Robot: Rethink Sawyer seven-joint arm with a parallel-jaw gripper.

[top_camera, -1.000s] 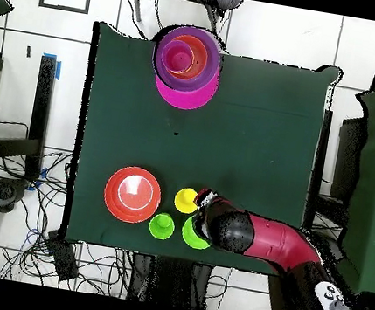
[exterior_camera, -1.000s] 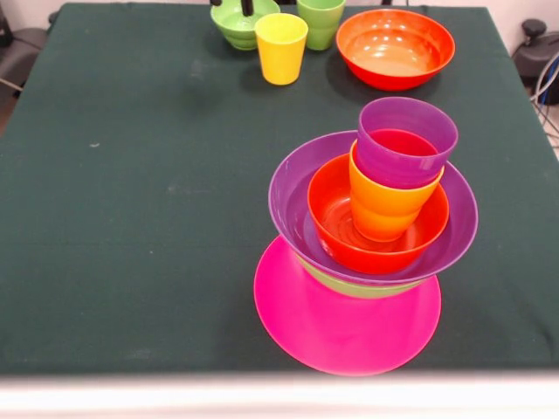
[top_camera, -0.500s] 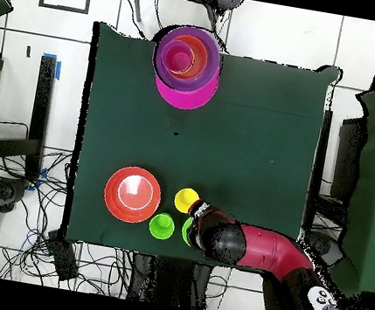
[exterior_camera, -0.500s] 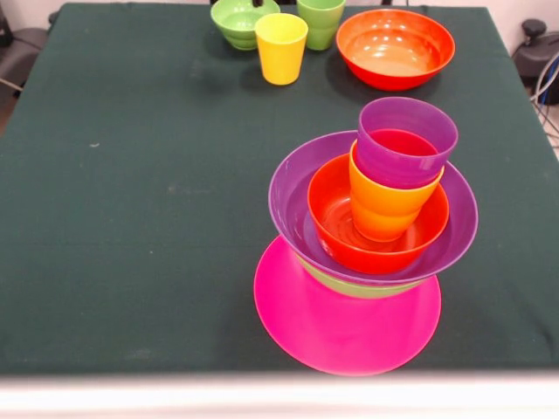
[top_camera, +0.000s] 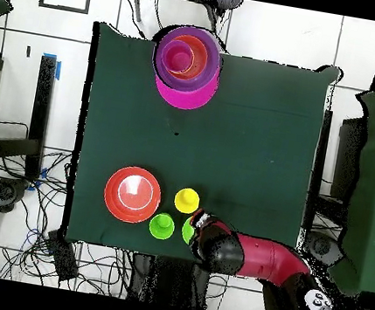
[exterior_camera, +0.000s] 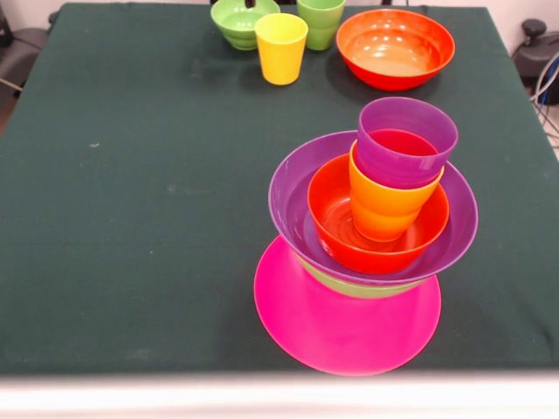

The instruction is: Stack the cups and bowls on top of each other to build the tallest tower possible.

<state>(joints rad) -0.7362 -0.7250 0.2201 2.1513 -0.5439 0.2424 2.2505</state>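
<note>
The tower stands near the table's front edge in the front view: a pink plate (exterior_camera: 348, 327) as base, then a light green bowl (exterior_camera: 358, 286), a purple bowl (exterior_camera: 293, 196), an orange-red bowl (exterior_camera: 336, 218), an orange cup (exterior_camera: 384, 209) and a purple cup (exterior_camera: 406, 144) on top. At the far side stand a small green bowl (exterior_camera: 238, 22), a yellow cup (exterior_camera: 280, 48), a light green cup (exterior_camera: 320, 19) and a second orange-red bowl (exterior_camera: 395, 48). In the overhead view my gripper (top_camera: 200, 225) hovers over the small green bowl (top_camera: 186, 230), partly hiding it.
The red and black arm (top_camera: 258, 258) reaches in over the table edge beside the loose cups. The dark green cloth (exterior_camera: 131, 175) covers the table. Cables and chairs lie around the table in the overhead view.
The arm has drawn back toward the table edge and its tips have almost left the top of the front view. No cup or bowl has moved.
</note>
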